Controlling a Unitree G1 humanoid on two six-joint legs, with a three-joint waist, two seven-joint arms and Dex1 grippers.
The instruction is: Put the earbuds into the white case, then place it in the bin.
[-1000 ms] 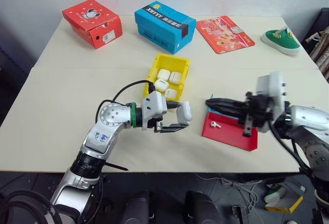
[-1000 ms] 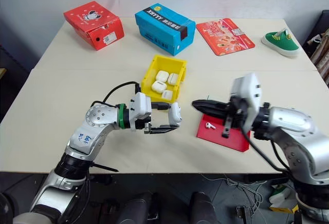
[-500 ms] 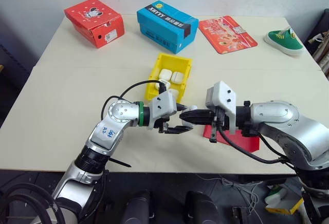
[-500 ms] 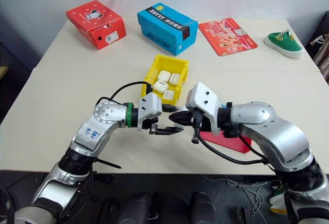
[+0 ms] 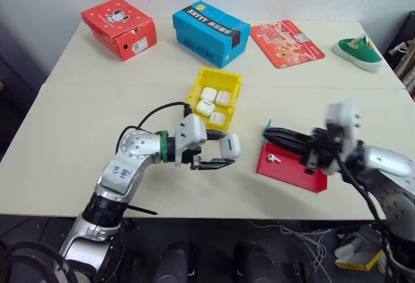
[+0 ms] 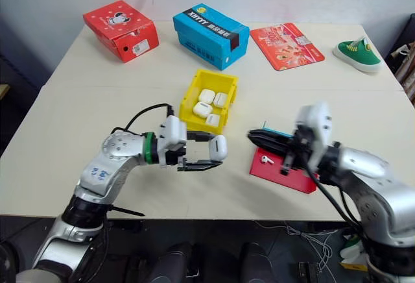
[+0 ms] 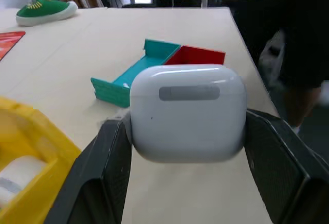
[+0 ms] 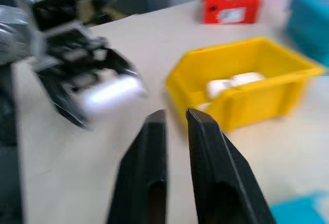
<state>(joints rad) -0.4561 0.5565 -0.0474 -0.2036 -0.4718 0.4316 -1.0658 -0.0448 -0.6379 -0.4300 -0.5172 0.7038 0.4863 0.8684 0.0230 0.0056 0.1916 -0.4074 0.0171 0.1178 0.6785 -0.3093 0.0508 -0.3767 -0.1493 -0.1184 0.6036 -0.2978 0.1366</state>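
Observation:
My left gripper [image 5: 227, 152] is shut on the white case [image 5: 231, 145], holding it above the table just in front of the bin; its lid looks closed in the left wrist view [image 7: 187, 111]. The yellow bin [image 5: 194, 91] holds several more white cases [image 5: 214, 98]. One of the earbuds [image 5: 273, 158] lies in a red tray [image 5: 295, 172]. My right gripper [image 5: 267, 134] hovers over that tray's near-left end, pointing at the held case. Its fingers [image 8: 151, 147] stand a narrow gap apart with nothing between them.
At the back of the table stand a red shoebox [image 5: 120, 26] and a blue shoebox [image 5: 211, 31], with a flat red packet [image 5: 286, 41] and a green shoe [image 5: 360, 50] to the right. The tray has a teal section [image 7: 136, 75]. The table's front edge runs close below both grippers.
Half a second ago my right gripper's tips were at the held case; it has since drawn back right over the red tray, fingers slightly parted. The left gripper shifted left with the case.

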